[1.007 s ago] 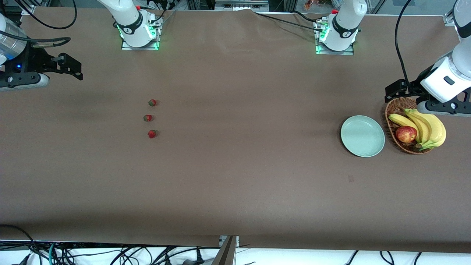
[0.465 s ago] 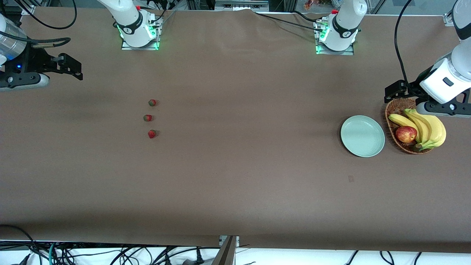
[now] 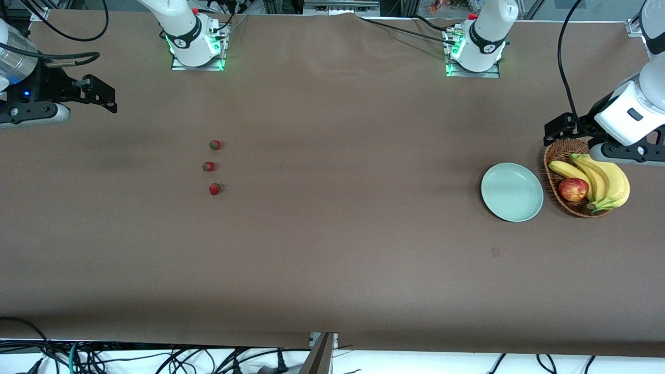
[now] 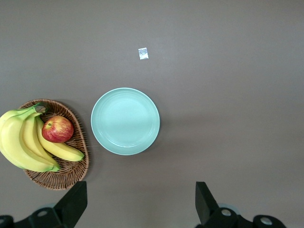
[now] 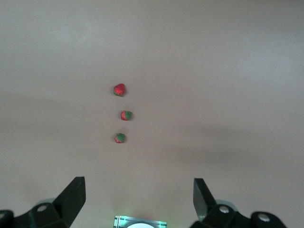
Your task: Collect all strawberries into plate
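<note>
Three strawberries lie in a short row on the brown table toward the right arm's end: one [image 3: 215, 145] [image 5: 119, 138] closest to the robots' bases, one [image 3: 208, 166] [image 5: 126, 115] in the middle, one [image 3: 214, 189] [image 5: 119, 89] nearest the front camera. The pale mint-green plate [image 3: 511, 192] [image 4: 125, 121] sits bare toward the left arm's end, beside the basket. My left gripper [image 3: 563, 130] [image 4: 140, 199] hangs open over the table by the basket's rim, holding nothing. My right gripper [image 3: 101, 94] [image 5: 139, 194] hangs open at the right arm's end, well apart from the strawberries.
A brown wicker basket [image 3: 557, 154] [image 4: 71, 172] holds a bunch of bananas [image 3: 605, 179] [image 4: 21, 142] and a red-yellow apple [image 3: 573, 189] [image 4: 57, 129]. A small pale scrap [image 3: 495, 252] [image 4: 143, 53] lies on the table nearer the front camera than the plate.
The left arm's hand has shifted only very slightly over the basket. The strawberries, the plate and the right arm have not moved.
</note>
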### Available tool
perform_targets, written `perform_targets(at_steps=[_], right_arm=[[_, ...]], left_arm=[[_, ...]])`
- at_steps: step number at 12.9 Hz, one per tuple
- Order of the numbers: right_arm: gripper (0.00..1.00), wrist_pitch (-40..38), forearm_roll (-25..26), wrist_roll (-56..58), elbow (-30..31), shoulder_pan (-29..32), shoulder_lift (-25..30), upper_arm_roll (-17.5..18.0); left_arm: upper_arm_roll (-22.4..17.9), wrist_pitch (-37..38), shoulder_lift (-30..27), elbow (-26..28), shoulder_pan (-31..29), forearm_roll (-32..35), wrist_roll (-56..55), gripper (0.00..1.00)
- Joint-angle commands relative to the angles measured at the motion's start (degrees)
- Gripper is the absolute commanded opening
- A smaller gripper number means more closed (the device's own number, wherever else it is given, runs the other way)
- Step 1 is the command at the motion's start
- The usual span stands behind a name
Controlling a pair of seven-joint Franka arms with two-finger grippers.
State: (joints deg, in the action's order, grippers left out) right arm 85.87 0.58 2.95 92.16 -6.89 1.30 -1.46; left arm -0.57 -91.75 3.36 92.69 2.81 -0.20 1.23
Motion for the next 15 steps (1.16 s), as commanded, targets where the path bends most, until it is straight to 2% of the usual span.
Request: perform_targets(at_steps=[1, 7, 15], right_arm=[[1.00, -0.09, -2.94, 0.56, -1.80, 0.13, 0.10, 0.32], [1.00, -3.16, -2.51, 0.83, -1.63, -0.05, -1.55, 0.59], [1.00, -3.08, -2.95, 0.65, -1.63, -0.05, -1.92, 0.59]], left_arm=[[0.04, 0.16, 0.33, -1.11, -0.26, -1.03, 0.00, 1.00], [0.13, 0.16, 0.42, -1.11, -0.09, -1.03, -0.26, 1.00], [0.13, 0.16, 0.68, -1.11, 0.00, -1.12, -0.27, 1.00]])
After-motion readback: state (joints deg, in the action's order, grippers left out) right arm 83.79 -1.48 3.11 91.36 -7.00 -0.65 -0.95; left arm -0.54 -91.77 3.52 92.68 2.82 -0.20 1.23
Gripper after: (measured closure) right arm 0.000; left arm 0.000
